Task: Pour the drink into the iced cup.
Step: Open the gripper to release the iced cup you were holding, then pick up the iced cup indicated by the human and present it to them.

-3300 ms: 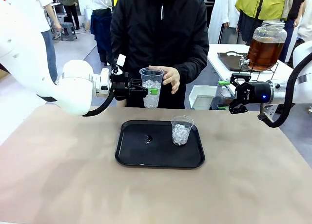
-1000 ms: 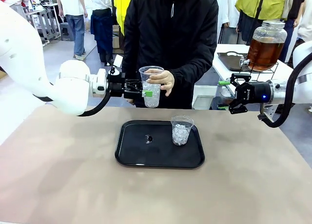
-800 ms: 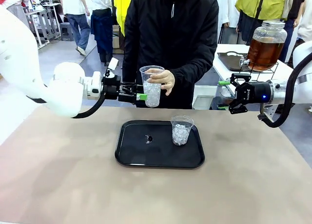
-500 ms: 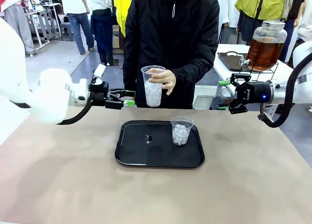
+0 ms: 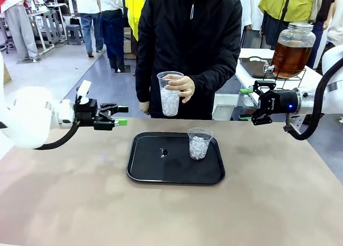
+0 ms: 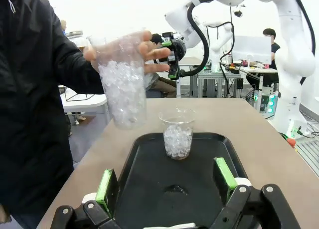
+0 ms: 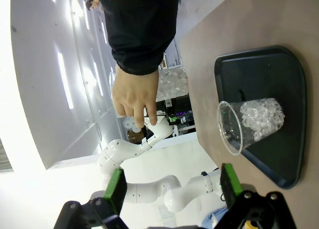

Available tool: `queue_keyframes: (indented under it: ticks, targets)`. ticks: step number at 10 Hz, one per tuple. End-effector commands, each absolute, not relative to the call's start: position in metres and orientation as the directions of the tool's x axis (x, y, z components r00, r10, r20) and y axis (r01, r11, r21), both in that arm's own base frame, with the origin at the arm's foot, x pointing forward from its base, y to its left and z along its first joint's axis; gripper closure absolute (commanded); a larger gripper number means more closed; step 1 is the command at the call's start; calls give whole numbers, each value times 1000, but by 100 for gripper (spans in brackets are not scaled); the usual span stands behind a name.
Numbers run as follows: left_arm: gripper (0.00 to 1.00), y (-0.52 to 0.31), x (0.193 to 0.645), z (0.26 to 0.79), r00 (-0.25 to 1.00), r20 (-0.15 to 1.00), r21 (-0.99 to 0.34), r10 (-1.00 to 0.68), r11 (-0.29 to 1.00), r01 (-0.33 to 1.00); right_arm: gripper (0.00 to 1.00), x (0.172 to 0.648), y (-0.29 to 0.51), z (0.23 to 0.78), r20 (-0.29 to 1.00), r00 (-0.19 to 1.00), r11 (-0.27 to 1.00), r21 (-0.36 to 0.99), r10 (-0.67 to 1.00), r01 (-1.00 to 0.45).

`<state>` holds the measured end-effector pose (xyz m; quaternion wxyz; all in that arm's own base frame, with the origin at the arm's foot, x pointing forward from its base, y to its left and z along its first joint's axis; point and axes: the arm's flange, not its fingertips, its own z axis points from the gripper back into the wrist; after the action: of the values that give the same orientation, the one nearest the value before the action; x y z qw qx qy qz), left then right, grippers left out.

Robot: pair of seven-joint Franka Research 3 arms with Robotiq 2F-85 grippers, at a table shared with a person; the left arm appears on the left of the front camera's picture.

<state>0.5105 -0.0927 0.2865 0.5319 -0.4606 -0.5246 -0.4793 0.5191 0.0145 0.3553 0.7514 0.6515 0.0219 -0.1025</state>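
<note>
The left gripper (image 5: 120,115) hangs spread wide and empty over the left side of the table (image 5: 80,192), well apart from the ice-filled cup (image 5: 170,95) held up by the person's hand (image 5: 183,87). The right gripper (image 5: 245,104) is equally wide open, touching nothing. Another iced cup (image 5: 199,143) stands upright on the black tray (image 5: 155,171). The amber drink (image 5: 289,59) sits in the glass jar (image 5: 296,35) behind the right arm.

The tray (image 5: 144,171) is smooth, glossy black plastic, on a matt tan table cover (image 5: 75,203) that looks like cloth or paper. The cup on the tray (image 5: 199,144) is thin, clear, glossy plastic; so is the held cup (image 5: 170,94) beyond the tray's far edge. Right of the tray, a clear glass jar (image 5: 292,56) has a dull metal lid (image 5: 300,26). Behind the tray, the jacket (image 5: 187,37) is matt black cloth.
</note>
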Motion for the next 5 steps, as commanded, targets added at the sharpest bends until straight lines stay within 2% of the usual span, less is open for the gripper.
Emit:
queue_keyframes:
  ticks: [1, 5]
  targets:
    - [0, -80, 496, 291, -41, 999, 43, -24, 95, 995, 0, 520, 14, 357, -165, 978, 129, 975, -126, 182]
    - [0, -75, 501, 287, -18, 1000, 20, -20, 116, 993, 0, 520, 14, 357, -165, 978, 129, 975, -126, 182]
